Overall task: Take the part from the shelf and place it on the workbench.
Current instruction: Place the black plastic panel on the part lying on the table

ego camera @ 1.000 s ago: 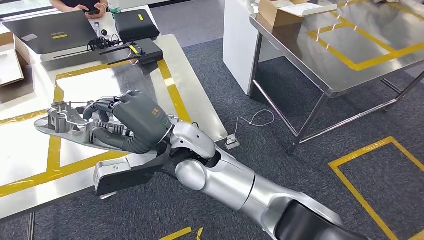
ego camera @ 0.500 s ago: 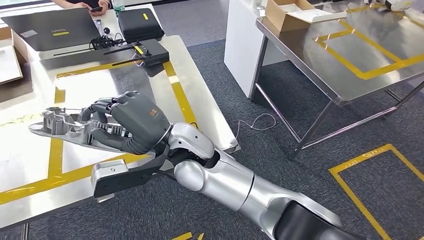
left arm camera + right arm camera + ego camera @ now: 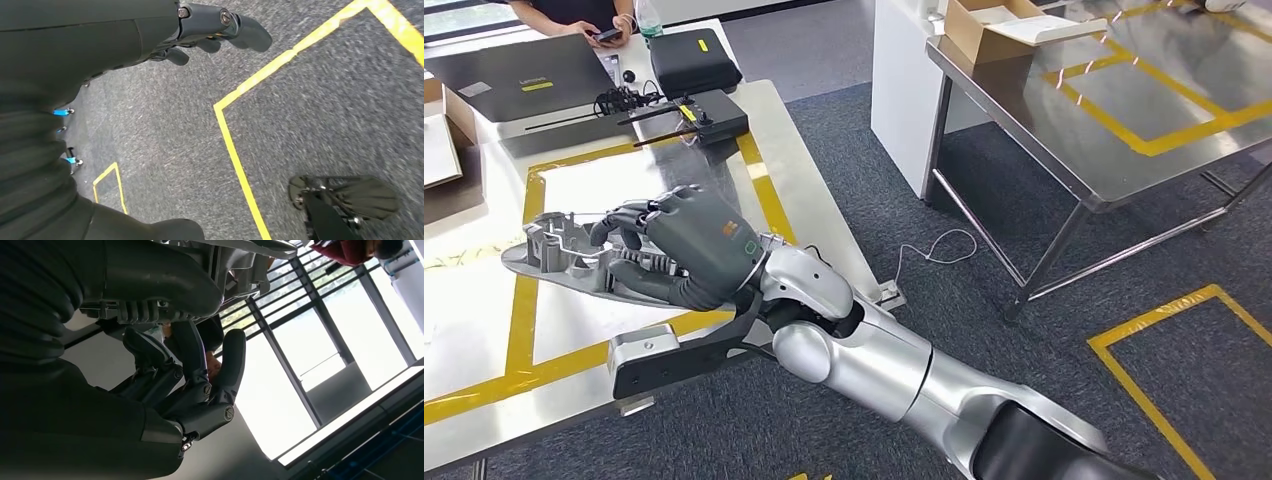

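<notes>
Head view: right hand [image 3: 686, 243] clasping the grey part [image 3: 564, 252] just above the workbench [image 3: 484, 330], inside its yellow lines. Carrying step nearly over; next, probably lowering and letting go.

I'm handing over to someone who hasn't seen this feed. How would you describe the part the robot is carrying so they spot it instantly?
Start at the steel workbench with yellow tape lines, on the left of the head view. Above its near half, the right hand grips a round, flat grey plastic part, seen edge-on, with raised ribs on top. Unlike the laptop and black cases at the far end, it is silver-grey plastic and held.
</notes>
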